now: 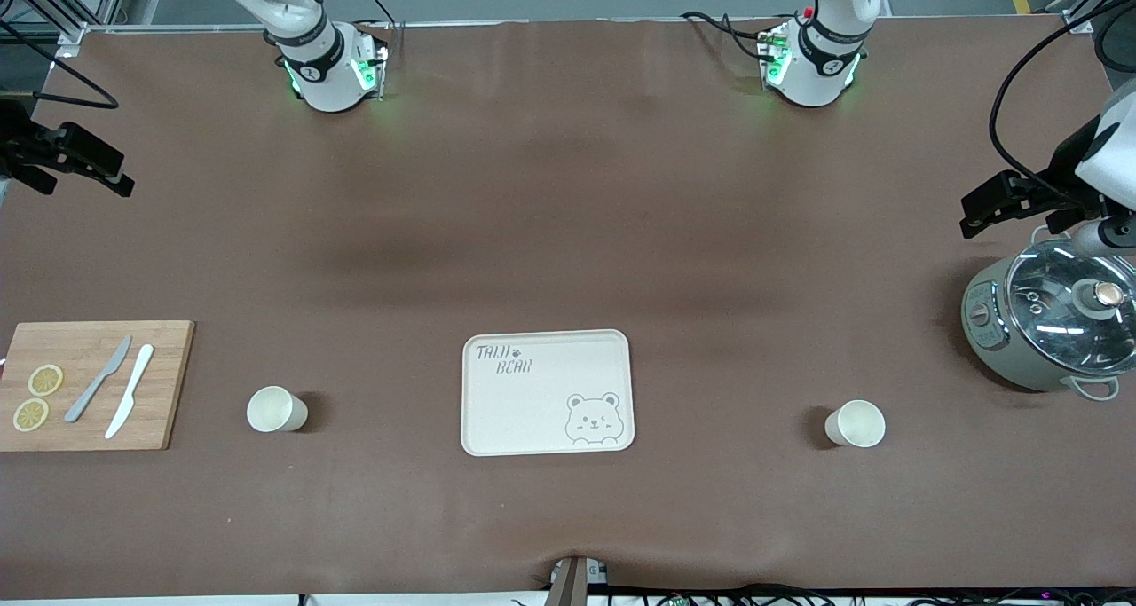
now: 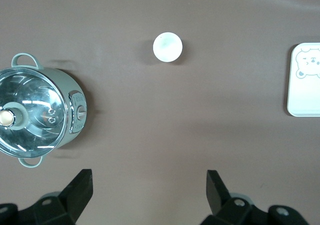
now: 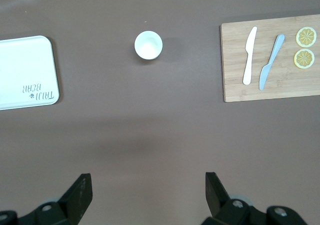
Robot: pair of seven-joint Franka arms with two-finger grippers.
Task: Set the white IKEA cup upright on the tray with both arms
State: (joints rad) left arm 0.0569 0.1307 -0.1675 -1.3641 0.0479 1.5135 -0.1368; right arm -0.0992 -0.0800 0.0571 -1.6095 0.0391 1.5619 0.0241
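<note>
- You have two white cups, both upright on the table: one cup [image 1: 277, 409] between the tray [image 1: 532, 411] and the cutting board [image 1: 169, 384], the other cup [image 1: 856, 424] between the tray and the pot [image 1: 985, 331].
- The tray lies near the middle of the table's edge nearest the front camera, so each arm probably serves its own cup.
- Your left gripper [image 1: 994, 202] hovers released above the pot's end of the table.
- Your right gripper [image 1: 84, 162] hovers released above the cutting-board end; nothing is grasped.

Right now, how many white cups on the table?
2. One cup stands between the cutting board and the tray; the other cup stands between the tray and the pot. None appears hidden.
</note>
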